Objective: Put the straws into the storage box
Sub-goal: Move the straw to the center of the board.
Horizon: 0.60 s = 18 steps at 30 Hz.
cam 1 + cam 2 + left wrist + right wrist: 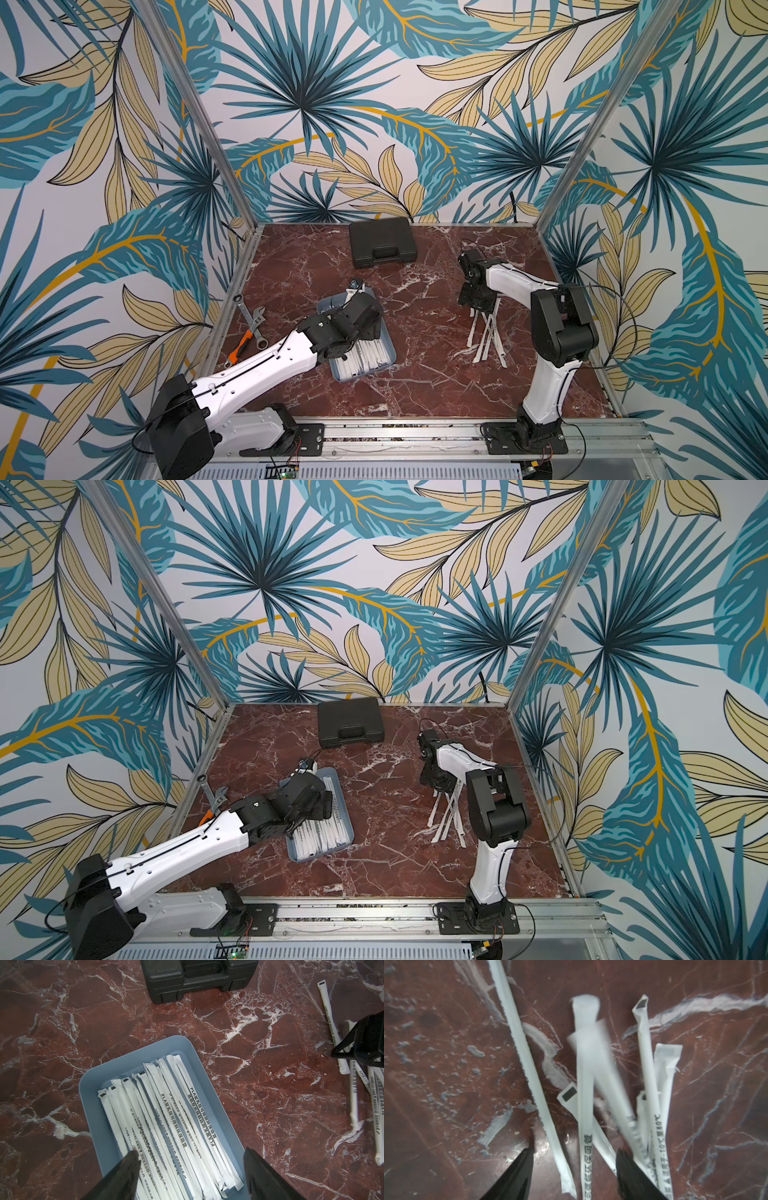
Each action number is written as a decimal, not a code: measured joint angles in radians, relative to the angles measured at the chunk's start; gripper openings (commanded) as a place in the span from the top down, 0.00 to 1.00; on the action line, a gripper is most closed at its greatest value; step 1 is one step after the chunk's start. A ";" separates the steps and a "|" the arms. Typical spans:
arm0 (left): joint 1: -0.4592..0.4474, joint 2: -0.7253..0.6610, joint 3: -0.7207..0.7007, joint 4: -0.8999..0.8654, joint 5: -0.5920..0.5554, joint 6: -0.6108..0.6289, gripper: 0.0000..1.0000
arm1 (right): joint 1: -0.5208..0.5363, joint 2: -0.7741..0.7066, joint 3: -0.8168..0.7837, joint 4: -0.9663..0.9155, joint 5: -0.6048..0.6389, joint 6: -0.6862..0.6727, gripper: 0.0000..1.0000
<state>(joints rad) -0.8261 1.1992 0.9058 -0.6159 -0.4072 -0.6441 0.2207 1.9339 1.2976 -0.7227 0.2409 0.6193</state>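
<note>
Most straws (166, 1115) lie in the storage box (209, 1076) under the parted left gripper (191, 1151), while several loose straws (584, 1095) at right sit between the right gripper (574, 1150), its jaws also apart.

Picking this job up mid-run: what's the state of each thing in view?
Storage box: partly filled with straws
Boxed straws: lying lengthwise, side by side
Loose straws: crisscrossed on table, outside box
Black hard case: closed
Left gripper: open, over box
Right gripper: open, straddling loose straws
</note>
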 measured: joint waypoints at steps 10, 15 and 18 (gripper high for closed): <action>0.000 -0.022 -0.001 -0.002 -0.040 0.001 0.16 | -0.010 0.027 0.040 0.015 -0.105 -0.049 0.74; 0.011 -0.039 -0.002 -0.004 -0.050 0.005 0.16 | 0.036 0.027 0.041 0.025 -0.138 -0.055 0.81; 0.025 -0.057 -0.002 -0.007 -0.053 0.006 0.16 | 0.128 0.027 0.048 0.026 -0.146 -0.051 0.82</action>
<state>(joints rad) -0.8013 1.1423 0.9035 -0.6231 -0.4603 -0.6380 0.3485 1.9614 1.3460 -0.6971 0.0952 0.5686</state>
